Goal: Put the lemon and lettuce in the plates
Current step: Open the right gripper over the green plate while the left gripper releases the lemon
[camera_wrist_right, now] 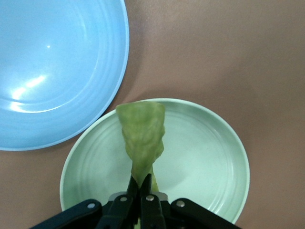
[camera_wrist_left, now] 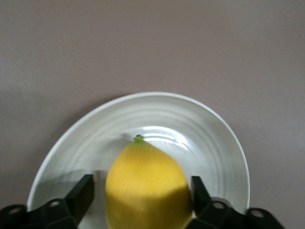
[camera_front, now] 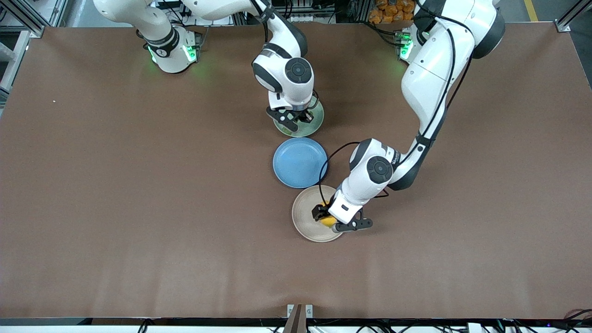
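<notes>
**Now: lemon released on its plate, lettuce held over its plate**

Front: left gripper [camera_front: 327, 217] hangs over the beige plate [camera_front: 305, 217], right gripper [camera_front: 296, 118] over the mint plate [camera_front: 311, 127].

Left wrist: fingers are open around the lemon [camera_wrist_left: 147, 186], which sits on the plate.

Right wrist: fingers pinch the lettuce [camera_wrist_right: 141, 138] stem above the plate; release centrally.

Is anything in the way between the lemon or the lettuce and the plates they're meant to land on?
Nothing visible. The left gripper has released the lemon on the beige plate, and the right gripper holds the lettuce over the green plate. The blue plate lies between the two, clear of both.
</notes>
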`<state>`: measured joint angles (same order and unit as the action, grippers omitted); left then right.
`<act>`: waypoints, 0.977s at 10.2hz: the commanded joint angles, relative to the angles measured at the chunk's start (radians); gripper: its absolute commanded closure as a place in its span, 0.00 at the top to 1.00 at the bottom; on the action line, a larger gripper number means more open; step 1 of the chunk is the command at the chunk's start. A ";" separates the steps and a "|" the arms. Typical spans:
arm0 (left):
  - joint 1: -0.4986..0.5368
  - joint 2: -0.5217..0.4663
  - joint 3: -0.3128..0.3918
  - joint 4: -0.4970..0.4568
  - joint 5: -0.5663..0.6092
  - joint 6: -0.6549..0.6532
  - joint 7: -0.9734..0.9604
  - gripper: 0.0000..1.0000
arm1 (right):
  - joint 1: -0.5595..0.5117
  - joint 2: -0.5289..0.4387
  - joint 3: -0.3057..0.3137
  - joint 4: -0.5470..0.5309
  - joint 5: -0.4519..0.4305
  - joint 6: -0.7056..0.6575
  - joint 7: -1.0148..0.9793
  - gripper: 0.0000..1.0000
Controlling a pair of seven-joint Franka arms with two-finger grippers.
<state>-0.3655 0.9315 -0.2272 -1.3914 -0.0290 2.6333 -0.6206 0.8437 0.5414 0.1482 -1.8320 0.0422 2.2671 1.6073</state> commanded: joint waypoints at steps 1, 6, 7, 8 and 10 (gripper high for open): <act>-0.006 -0.005 0.012 0.015 0.031 0.002 -0.010 1.00 | 0.020 -0.006 -0.009 0.013 -0.005 0.000 0.036 0.41; 0.054 -0.138 0.011 0.012 0.037 -0.224 0.008 1.00 | 0.022 -0.047 -0.018 0.043 -0.056 -0.050 0.045 1.00; 0.075 -0.173 0.009 0.011 0.035 -0.266 0.009 1.00 | -0.004 -0.067 -0.016 0.046 -0.076 -0.075 0.001 1.00; 0.092 -0.206 0.011 0.006 0.040 -0.295 0.019 1.00 | -0.035 -0.089 -0.016 0.046 -0.076 -0.110 -0.057 1.00; 0.132 -0.276 0.011 -0.064 0.072 -0.358 0.097 1.00 | -0.124 -0.139 -0.015 0.046 -0.074 -0.170 -0.209 1.00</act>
<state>-0.2627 0.7224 -0.2149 -1.3697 0.0014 2.3016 -0.5653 0.7831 0.4543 0.1224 -1.7696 -0.0199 2.1437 1.4863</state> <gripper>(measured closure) 0.000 0.000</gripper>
